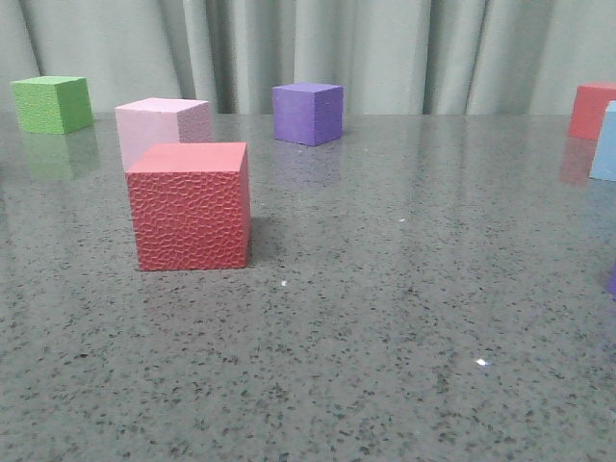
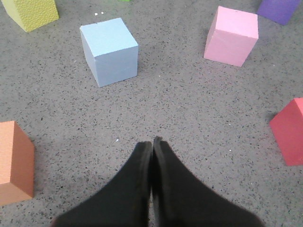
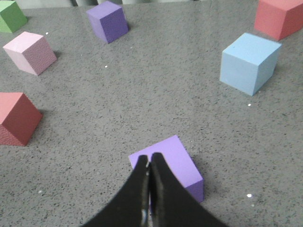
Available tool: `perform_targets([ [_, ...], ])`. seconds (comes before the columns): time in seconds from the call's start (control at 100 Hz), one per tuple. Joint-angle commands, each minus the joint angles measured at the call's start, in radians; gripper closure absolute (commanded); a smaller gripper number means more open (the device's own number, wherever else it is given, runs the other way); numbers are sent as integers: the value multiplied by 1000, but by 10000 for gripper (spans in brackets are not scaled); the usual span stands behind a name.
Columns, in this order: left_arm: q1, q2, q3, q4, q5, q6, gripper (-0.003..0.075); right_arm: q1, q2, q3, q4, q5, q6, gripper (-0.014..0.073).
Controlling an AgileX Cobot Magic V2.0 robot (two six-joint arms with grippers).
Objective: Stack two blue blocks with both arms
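- Grey speckled table (image 1: 404, 318) under me, with a grey-green curtain (image 1: 433, 48) hanging behind its far edge.
- My left gripper (image 2: 152, 142) has its fingers pressed together, holding nothing, hanging over bare table.
- My right gripper (image 3: 149, 161) is likewise closed and empty; its tips sit above a lilac cube (image 3: 165, 161).
- One blue block (image 2: 109, 51) lies ahead of my left gripper and somewhat to one side, flat on the table, standing free of its neighbours.
- The other blue block (image 3: 248, 61) lies ahead of my right gripper and off to the side, near the table's right edge, just in front of a red cube (image 3: 279, 16).
- Each arm has its own block nearer, I judge; the cubes have no long axis.
- Open table lies between each gripper and its block; the lilac cube directly beneath my right fingers is the one thing to clear.
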Motion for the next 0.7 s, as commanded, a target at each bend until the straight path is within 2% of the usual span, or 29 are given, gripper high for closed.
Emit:
perform_targets([
  [0.0, 1, 12, -37, -9, -51, -6, 739, 0, 29, -37, 19, -55, -6, 715],
  [0.56, 1, 12, -37, -9, -51, -6, 738, 0, 30, -34, 19, -50, -6, 711],
  [0.63, 1, 12, -37, -9, -51, -6, 735, 0, 30, -34, 19, -50, -6, 678],
  [0.69, 1, 12, -37, -9, -51, -4, 708, 0, 30, -34, 19, -50, -6, 613],
])
